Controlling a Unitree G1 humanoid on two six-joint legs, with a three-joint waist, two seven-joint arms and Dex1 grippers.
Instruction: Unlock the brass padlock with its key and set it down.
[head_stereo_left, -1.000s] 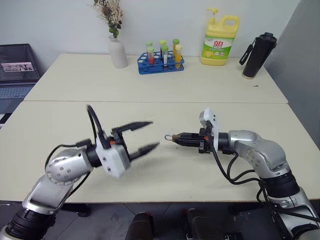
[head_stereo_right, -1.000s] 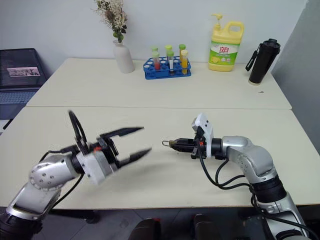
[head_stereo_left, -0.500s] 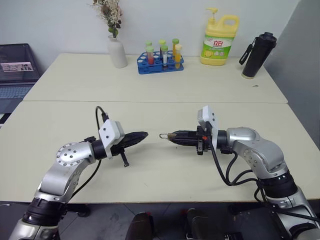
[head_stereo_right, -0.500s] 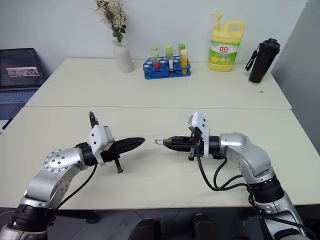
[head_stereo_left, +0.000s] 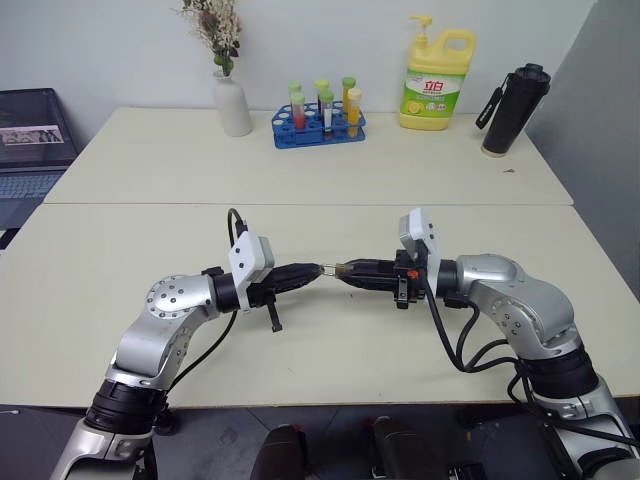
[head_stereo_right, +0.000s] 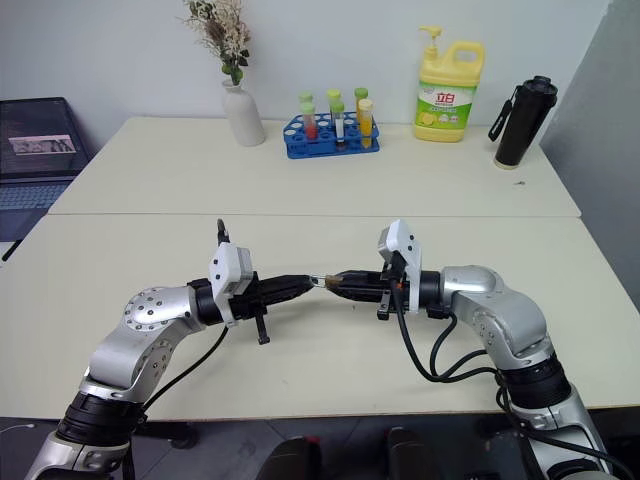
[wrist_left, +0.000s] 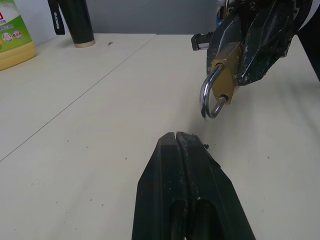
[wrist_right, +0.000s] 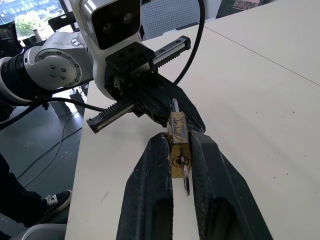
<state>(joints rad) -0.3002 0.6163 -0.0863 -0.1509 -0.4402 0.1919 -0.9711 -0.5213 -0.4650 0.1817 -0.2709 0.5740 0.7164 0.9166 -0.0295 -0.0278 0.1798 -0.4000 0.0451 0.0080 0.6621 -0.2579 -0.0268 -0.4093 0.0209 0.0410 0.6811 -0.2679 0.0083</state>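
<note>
I'm seeing right gripper clamping the small golden brass padlock; left gripper, clenched empty, pointing just beside its silver shackle.

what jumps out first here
The two grippers meet tip to tip over the near table: the right gripper clamps the brass padlock, the shut left gripper sits just short of its shackle. Behind, a yellow soap jug and tube rack catch the eye.

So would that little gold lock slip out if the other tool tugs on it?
Probably not easily: the brass padlock sits clamped between the right tool's fingers. It looks hard and smooth, so a sideways tug might twist it. Its thin shackle likely won't bend.
</note>
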